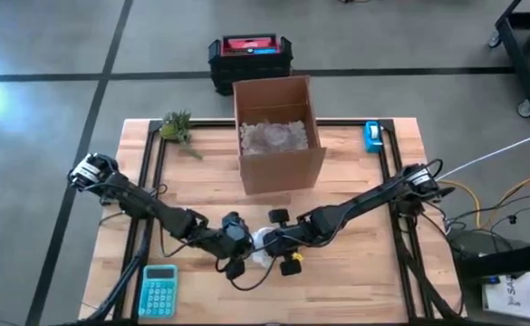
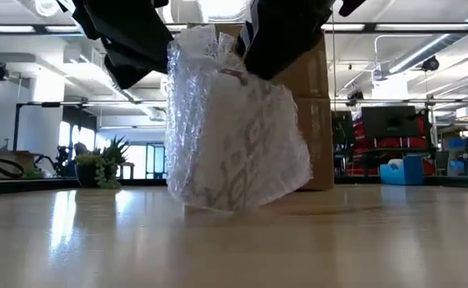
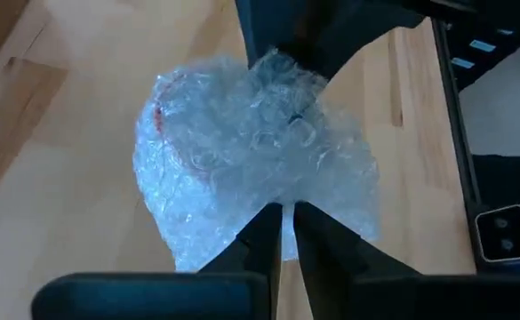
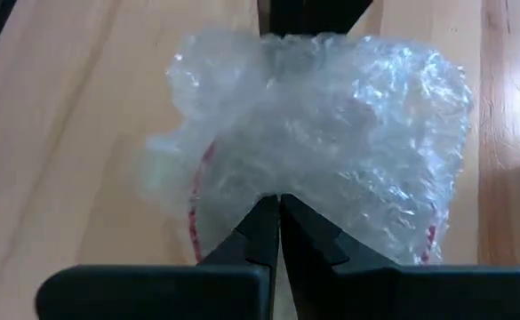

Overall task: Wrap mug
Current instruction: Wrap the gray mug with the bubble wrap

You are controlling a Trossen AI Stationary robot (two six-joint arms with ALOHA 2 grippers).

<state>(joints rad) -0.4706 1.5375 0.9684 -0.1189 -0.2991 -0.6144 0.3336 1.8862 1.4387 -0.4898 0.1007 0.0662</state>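
Observation:
The mug [image 2: 234, 128] stands on the table near its front middle, wholly covered in clear bubble wrap [image 4: 322, 133]; red marks show through the wrap [image 3: 166, 124]. My left gripper [image 3: 284, 227] is shut on the wrap from the left side. My right gripper [image 4: 280, 218] is shut on it from the right side. In the high view both grippers meet over the bundle [image 1: 263, 243]. My left gripper pinches the bubble wrap's gathered upper edge [image 3: 282, 200] between its two fingers, coming down at a slant from the table's left. The bundle rests on the table below. My right gripper pinches the wrap's upper edge [image 4: 277, 188] on the opposite side, slanting down from the table's right. The wrap bunches at the fingertips.
An open cardboard box [image 1: 278, 136] with more bubble wrap inside stands behind the bundle. A teal calculator [image 1: 159, 292] lies at the front left, a small plant [image 1: 177, 127] at the far left, a blue tape dispenser [image 1: 373, 136] at the far right.

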